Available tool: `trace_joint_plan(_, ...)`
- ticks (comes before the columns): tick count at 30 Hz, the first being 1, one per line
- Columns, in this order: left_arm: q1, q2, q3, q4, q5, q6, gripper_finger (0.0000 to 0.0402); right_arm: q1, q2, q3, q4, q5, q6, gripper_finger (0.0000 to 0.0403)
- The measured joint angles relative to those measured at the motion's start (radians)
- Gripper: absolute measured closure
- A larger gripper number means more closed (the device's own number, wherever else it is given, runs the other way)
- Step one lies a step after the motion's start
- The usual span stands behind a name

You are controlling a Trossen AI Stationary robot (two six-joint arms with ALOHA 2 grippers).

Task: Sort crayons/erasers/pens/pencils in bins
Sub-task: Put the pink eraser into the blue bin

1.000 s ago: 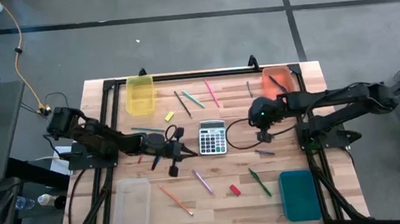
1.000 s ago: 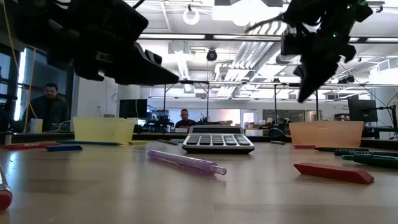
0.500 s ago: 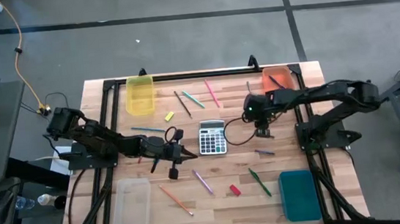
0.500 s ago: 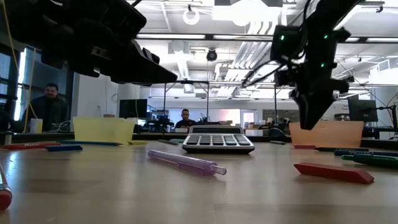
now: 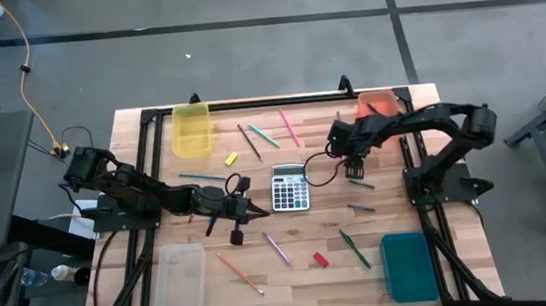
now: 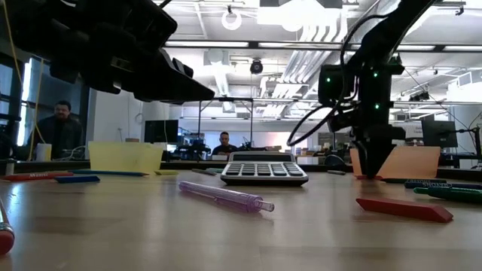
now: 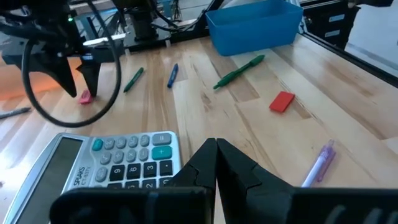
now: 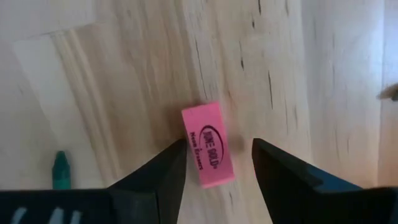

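The right gripper [image 8: 217, 163] is partly open over a pink eraser [image 8: 208, 144] lying flat on the table [image 5: 399, 206], right of the calculator [image 5: 290, 186]. The eraser should be centred between the fingers before closing. The left gripper [image 7: 216, 163] is shut, empty, beside the calculator

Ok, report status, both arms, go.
Right gripper open, straddling pink eraser flat on table, not gripped. Left gripper shut, hovering beside calculator. Nothing in the way.

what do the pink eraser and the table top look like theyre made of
Pink eraser: likely matte rubber, with an opaque, dull face and dark printed lettering. Table top: wood, apparently butcher-block, with pale planks, visible grain streaks and seams between boards.
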Motion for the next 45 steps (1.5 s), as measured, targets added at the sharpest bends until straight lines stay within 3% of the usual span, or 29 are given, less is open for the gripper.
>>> trace_joint_plan(8, 0.003, 0.0, 0.0, -0.009, 0.0, 0.024, 0.0401, -0.004, 0.046, 0.004, -0.005, -0.032, 0.018, 0.0234)
trace_joint_plan(21, -0.013, 0.0, 0.0, -0.016, 0.002, -0.075, 0.0401, -0.007, 0.05, 0.003, -0.019, -0.073, 0.001, 0.0324)
trace_joint_plan(32, -0.062, 0.0, 0.0, -0.014, -0.037, -0.108, 0.0401, 0.002, 0.057, 0.124, -0.187, -0.099, 0.09, 0.0329)
trace_joint_plan(38, -0.071, 0.0, 0.0, -0.012, -0.07, -0.116, 0.0401, 0.066, 0.055, 0.225, -0.314, -0.087, 0.16, 0.033)
trace_joint_plan(45, -0.071, 0.0, 0.0, -0.008, -0.09, -0.133, 0.0401, 0.225, 0.031, 0.261, -0.373, -0.103, 0.304, 0.033)
